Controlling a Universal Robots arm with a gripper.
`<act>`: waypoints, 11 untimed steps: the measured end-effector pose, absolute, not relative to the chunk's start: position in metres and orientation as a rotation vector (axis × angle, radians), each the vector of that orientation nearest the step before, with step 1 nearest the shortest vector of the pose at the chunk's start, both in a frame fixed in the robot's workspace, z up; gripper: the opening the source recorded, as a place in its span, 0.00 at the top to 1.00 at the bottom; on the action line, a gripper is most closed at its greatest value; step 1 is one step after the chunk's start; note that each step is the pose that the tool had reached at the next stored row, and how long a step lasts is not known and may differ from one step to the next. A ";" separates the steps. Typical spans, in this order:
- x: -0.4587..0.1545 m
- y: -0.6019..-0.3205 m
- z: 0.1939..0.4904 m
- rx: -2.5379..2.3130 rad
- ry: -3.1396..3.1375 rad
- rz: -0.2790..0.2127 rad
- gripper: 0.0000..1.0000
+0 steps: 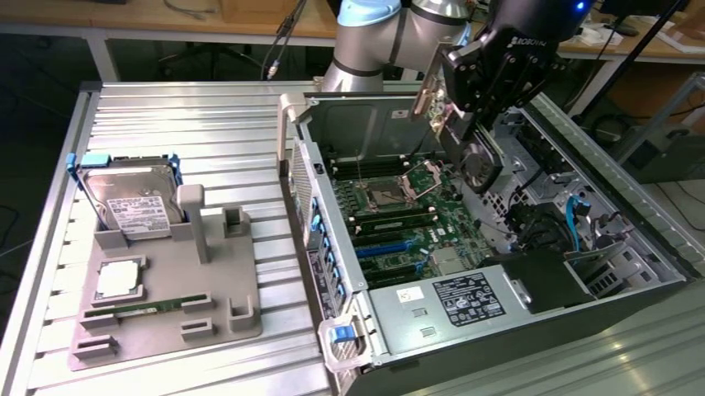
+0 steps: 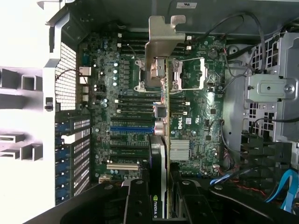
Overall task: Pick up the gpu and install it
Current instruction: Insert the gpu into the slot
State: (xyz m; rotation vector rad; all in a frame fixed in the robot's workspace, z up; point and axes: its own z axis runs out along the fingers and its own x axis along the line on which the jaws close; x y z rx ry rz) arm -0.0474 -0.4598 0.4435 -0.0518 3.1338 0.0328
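A: Where was the gpu (image 1: pixel 476 157) at that point?

B: Up over the open side of the computer case (image 1: pixel 330 247), gripped by the gripper (image 1: pixel 471 111). It hung on edge, with the round black fan facing the exterior view's left.

A: And the jaws?

B: Narrowed onto the card, one finger on each face. The wrist view showed it plainly: the gripper (image 2: pixel 161 200) had the gpu (image 2: pixel 160 140) pinched between its black fingers (image 2: pixel 138 203), and the silver bracket (image 2: pixel 163 42) was at the top of the view.

A: So the pick-up was done?

B: I judged so. The card was off any surface and rode clear above the motherboard (image 1: pixel 402 219) on the case floor.

A: Seated at all?

B: No. Nothing of it seemed to meet the board; the expansion slots, the blue slot (image 2: pixel 131 128) among them, lay bare below. The install half of the job was all left to do.

A: Anything outside the case?

B: A grey holder (image 1: pixel 220 322) sat beside the case on the exterior view's left, with a hard drive (image 1: pixel 132 202) standing in it, well apart from the gripper
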 end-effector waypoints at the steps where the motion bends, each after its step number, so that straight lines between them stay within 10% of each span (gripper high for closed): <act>1: -0.047 -0.460 0.443 -0.059 3.134 0.033 0.73; 11: -0.047 -0.460 0.443 -0.108 3.133 0.033 0.73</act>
